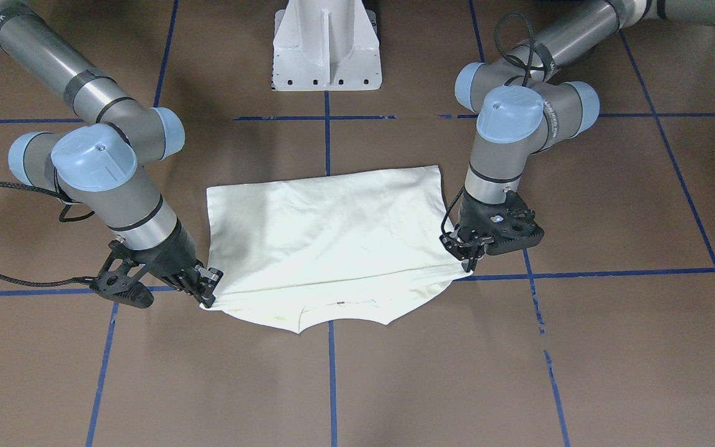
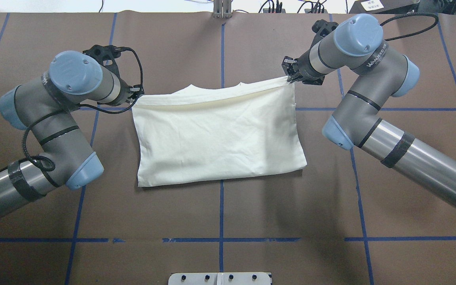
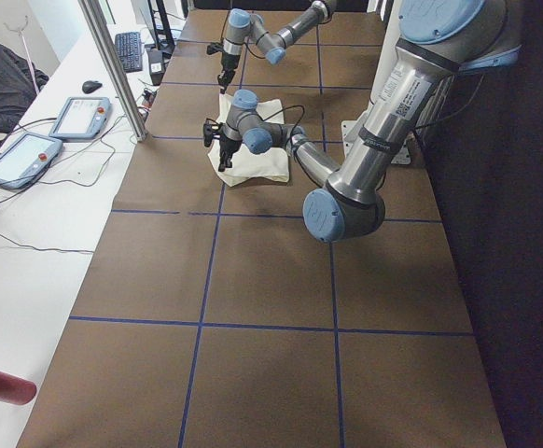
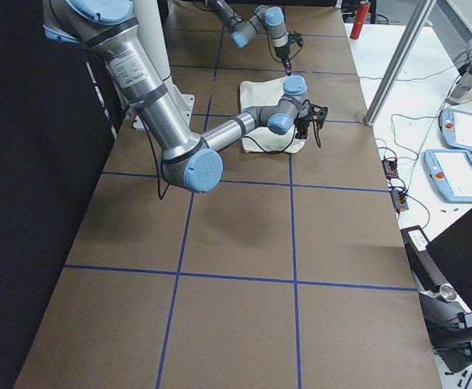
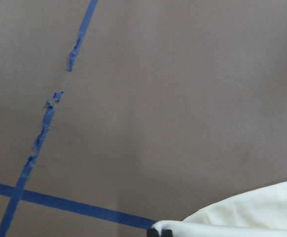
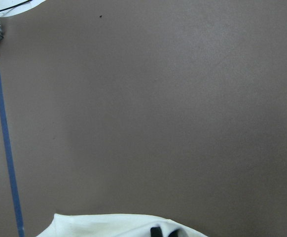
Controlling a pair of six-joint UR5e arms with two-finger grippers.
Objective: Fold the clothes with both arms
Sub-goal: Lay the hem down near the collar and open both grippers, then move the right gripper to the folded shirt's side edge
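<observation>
One white pedestal — apart from shirt

We see the near, large right arm reach across the brown table to the folded cream shirt; the small left arm ends at its far edge.

1. Overhead and front views look steeply down from opposite sides of the bench; both share the shirt.
2. Side views look along it from either end, far off.
3. Wrist views: close, shirt edge only.
</observation>
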